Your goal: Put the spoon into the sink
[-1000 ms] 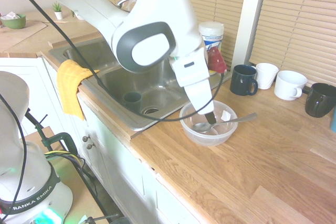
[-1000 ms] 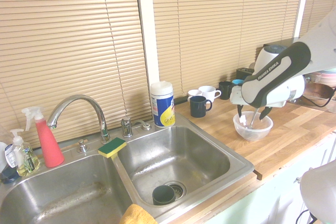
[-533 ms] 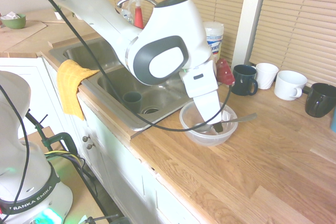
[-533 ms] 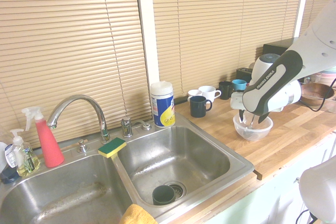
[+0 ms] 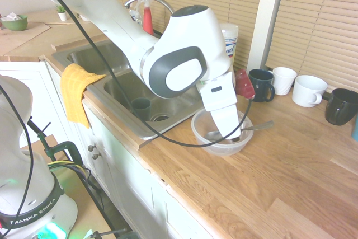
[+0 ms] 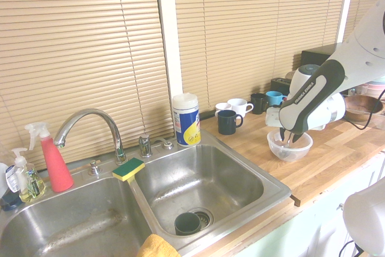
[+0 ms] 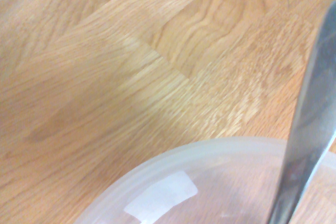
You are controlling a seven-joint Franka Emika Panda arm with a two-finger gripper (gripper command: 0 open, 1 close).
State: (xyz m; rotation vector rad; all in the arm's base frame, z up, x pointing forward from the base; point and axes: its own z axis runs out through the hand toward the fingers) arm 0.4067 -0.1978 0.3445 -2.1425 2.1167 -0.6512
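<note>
The spoon (image 5: 260, 126) is silver, the sponge (image 6: 128, 169) green and yellow, the towel (image 5: 76, 89) plain orange-yellow.

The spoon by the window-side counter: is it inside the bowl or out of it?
Partly in: the spoon's head lies inside the clear bowl, while its handle crosses the rim and sticks out.

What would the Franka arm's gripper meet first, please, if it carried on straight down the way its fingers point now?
Probably the spoon or the inside of the clear bowl: the gripper points down into it, though depth is hard to judge.
</note>
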